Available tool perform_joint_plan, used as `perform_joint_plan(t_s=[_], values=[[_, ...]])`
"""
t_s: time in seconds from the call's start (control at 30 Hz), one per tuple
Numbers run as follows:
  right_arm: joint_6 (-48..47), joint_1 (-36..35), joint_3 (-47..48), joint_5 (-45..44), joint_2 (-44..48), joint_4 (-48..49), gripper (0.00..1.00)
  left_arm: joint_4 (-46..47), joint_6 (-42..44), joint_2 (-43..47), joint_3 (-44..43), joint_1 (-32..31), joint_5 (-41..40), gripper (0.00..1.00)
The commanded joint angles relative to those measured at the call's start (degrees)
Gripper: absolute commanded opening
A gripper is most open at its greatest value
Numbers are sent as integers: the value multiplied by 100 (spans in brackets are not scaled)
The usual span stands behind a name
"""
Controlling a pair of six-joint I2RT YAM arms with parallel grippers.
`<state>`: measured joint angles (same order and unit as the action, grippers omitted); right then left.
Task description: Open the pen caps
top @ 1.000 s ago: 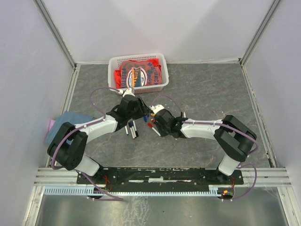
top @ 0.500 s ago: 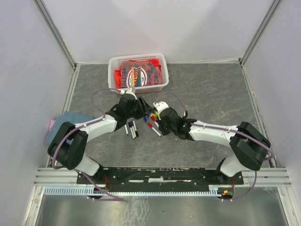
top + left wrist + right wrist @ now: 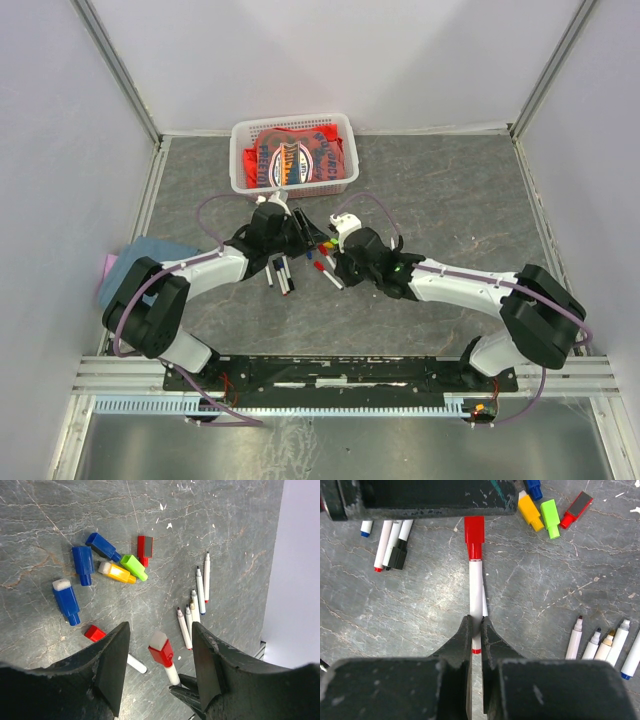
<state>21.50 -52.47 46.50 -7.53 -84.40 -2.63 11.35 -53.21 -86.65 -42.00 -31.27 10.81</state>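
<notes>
— What do we see around us?
— We see a grey marbled surface (image 3: pixel 450 190), with plain white walls (image 3: pixel 300 50) on three sides, metal corner posts (image 3: pixel 120 72) and even light.
— And nearest us?
— An aluminium rail (image 3: pixel 560 372).

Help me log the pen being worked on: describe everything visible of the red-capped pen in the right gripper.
The red-capped pen is a thin marker: smooth white plastic-looking barrel, blocky red cap still on, red band at the tail. The cap's flat end shows white in the left wrist view. The right gripper has its jaws shut on the barrel near the tail. The cap sits between the open jaws of the left gripper, not visibly touched. It seems raised off the table.
</notes>
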Motion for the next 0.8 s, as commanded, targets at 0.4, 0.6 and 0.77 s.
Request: perform_joint_plan(t_s=[0.4,0.6,0.77], values=[[451,336,-199,695,340,762,1,818,-610,166,218,45,447,47],[631,553,-324,1052,359,992,1,975,-722,159,286,71,551,42],[702,632,-326,1301,323,1092,1,1101,-811,125,306,81,604,41]])
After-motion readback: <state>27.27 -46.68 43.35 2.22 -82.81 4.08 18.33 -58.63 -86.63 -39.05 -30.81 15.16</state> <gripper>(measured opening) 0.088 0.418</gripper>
